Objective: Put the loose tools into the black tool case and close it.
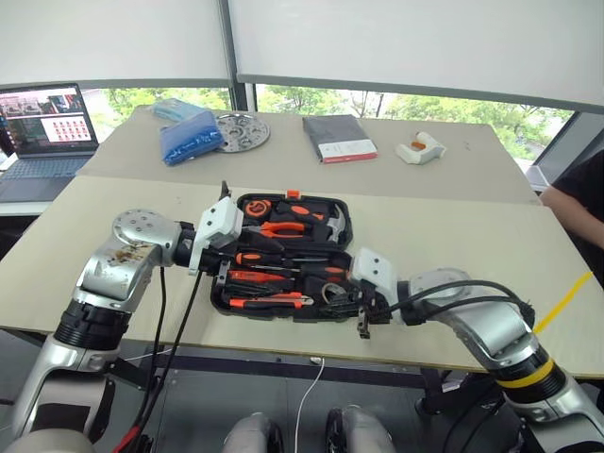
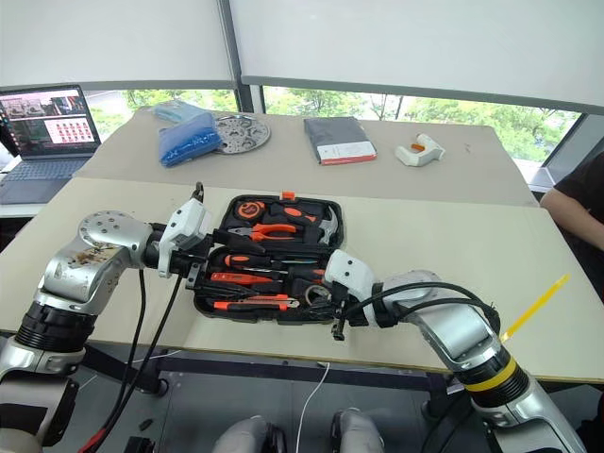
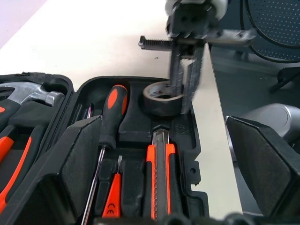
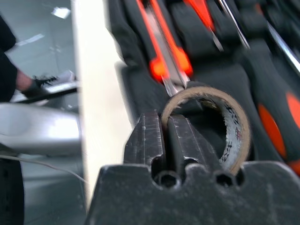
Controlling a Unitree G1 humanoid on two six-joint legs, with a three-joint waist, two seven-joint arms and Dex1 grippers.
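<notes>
While my right gripper [image 4: 164,136] pinches the wall of the grey tape roll [image 4: 232,129] at the near right corner of the open black tool case [image 1: 342,226] | my left gripper [image 3: 164,183] gapes empty over the case's left side.

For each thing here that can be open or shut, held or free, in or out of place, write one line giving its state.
black tool case: open, flat on the table.
tape roll: over the case's corner, its wall pinched by the right gripper.
utility knife: lying in the case.
left gripper: open, holding nothing.
laptop: open, screen lit.
</notes>
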